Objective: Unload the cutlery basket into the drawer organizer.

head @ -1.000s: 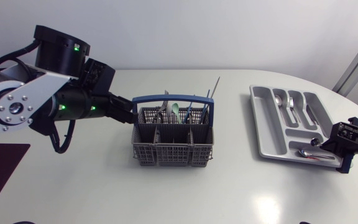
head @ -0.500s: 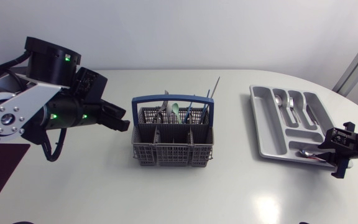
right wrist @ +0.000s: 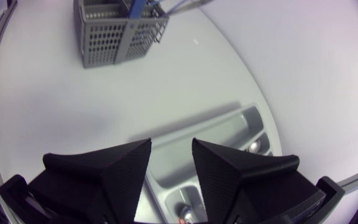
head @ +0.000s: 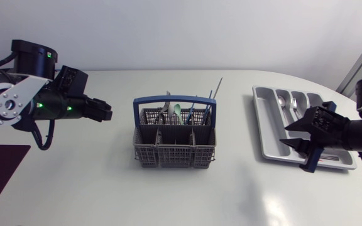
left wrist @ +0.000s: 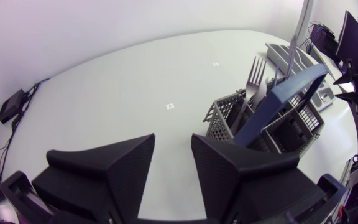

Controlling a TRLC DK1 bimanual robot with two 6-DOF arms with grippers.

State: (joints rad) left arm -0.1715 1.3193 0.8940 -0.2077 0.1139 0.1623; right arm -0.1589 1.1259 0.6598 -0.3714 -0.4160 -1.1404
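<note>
The grey cutlery basket (head: 175,145) with a blue handle (head: 175,99) stands mid-table and holds several pieces of cutlery (head: 177,111). My left gripper (head: 109,115) hovers open and empty to the basket's left, apart from it. In the left wrist view the left gripper (left wrist: 173,140) has the basket (left wrist: 229,115) and a fork (left wrist: 253,71) ahead of it. The silver organizer (head: 260,119) lies at the right with spoons (head: 283,100) in its slots. My right gripper (head: 290,135) hangs open over its near part; in its own view the right gripper (right wrist: 171,144) is above the organizer (right wrist: 229,127), with the basket (right wrist: 118,25) far ahead.
A dark maroon mat (head: 2,169) lies at the table's left front edge. Bare white tabletop stretches between the basket and the organizer and in front of both. The table's curved edge runs close behind the organizer.
My left gripper has drawn back leftward, away from the basket's handle. My right gripper has opened and shifted left from the organizer's near right corner to above its near part.
</note>
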